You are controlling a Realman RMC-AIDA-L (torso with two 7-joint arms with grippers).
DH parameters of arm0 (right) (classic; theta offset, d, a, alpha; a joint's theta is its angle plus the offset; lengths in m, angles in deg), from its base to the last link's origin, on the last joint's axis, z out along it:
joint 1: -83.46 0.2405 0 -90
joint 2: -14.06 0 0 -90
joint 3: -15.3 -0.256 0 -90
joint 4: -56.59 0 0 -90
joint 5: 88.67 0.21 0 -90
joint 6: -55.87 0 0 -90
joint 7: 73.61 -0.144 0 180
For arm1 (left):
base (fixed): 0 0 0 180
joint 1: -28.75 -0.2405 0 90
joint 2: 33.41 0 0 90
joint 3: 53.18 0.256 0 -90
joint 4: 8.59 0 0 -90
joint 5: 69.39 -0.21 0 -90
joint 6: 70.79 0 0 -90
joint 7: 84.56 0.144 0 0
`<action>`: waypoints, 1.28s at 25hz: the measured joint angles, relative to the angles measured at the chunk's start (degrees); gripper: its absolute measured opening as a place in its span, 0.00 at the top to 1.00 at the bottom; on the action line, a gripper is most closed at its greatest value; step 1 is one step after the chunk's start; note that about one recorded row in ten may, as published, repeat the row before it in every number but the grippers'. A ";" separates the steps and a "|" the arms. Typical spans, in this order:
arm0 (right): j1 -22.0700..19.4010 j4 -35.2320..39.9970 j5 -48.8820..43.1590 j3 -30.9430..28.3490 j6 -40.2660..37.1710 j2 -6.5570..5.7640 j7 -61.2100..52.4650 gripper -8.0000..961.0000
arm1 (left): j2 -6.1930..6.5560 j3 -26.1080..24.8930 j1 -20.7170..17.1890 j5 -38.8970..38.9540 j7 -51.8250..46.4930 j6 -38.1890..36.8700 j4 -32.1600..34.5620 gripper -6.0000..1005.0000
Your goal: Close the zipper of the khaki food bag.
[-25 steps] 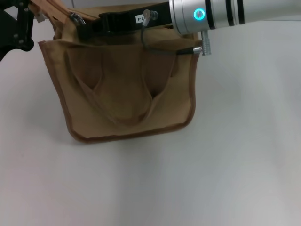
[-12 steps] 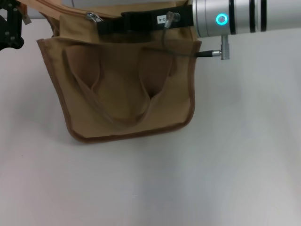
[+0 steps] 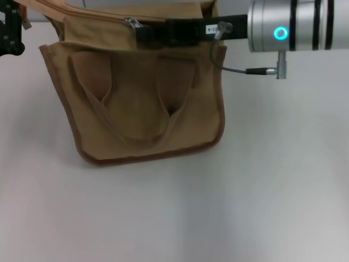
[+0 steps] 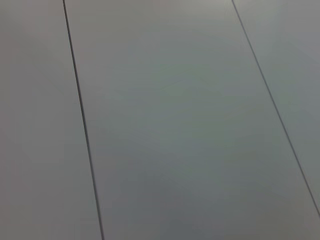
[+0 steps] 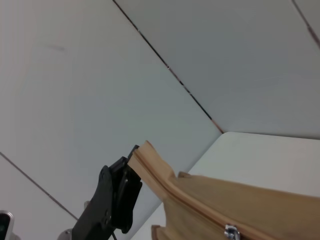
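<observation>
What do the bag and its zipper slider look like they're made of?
The khaki food bag looks like matte woven cloth, probably canvas: it sags and creases softly, with darker brown trim stitched along its edges. The zipper slider looks like bright metal, since it glints silver; plated plastic can't be ruled out. The right gripper is beside it.

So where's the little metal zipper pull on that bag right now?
In the head view, the silver slider sits on the zipper along the top of the khaki food bag, left of the middle, just beside the tip of the right gripper.
</observation>
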 joint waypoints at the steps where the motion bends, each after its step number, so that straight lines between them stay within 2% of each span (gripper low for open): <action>1: -0.55 0.40 0.00 -0.03 -0.04 0.00 0.00 0.99 | 0.00 0.00 0.05 0.00 0.01 0.22 0.00 0.93; 9: -5.67 3.80 0.01 -0.81 -0.18 -0.02 0.55 0.99 | 0.03 0.00 0.26 0.14 0.05 1.57 0.02 0.93; 15: -9.03 5.21 0.01 -3.76 -1.44 -0.12 1.69 0.99 | 0.03 0.00 0.34 0.78 0.05 2.19 0.02 0.93; 25: -11.52 5.47 -1.64 -8.72 -4.31 -0.15 2.20 0.99 | -0.05 0.01 0.43 1.18 -0.07 2.87 -0.06 0.93; 32: -11.75 4.74 -1.14 -11.21 -6.91 -0.14 2.21 0.98 | -0.06 0.20 0.52 1.19 -0.13 2.84 -0.43 0.92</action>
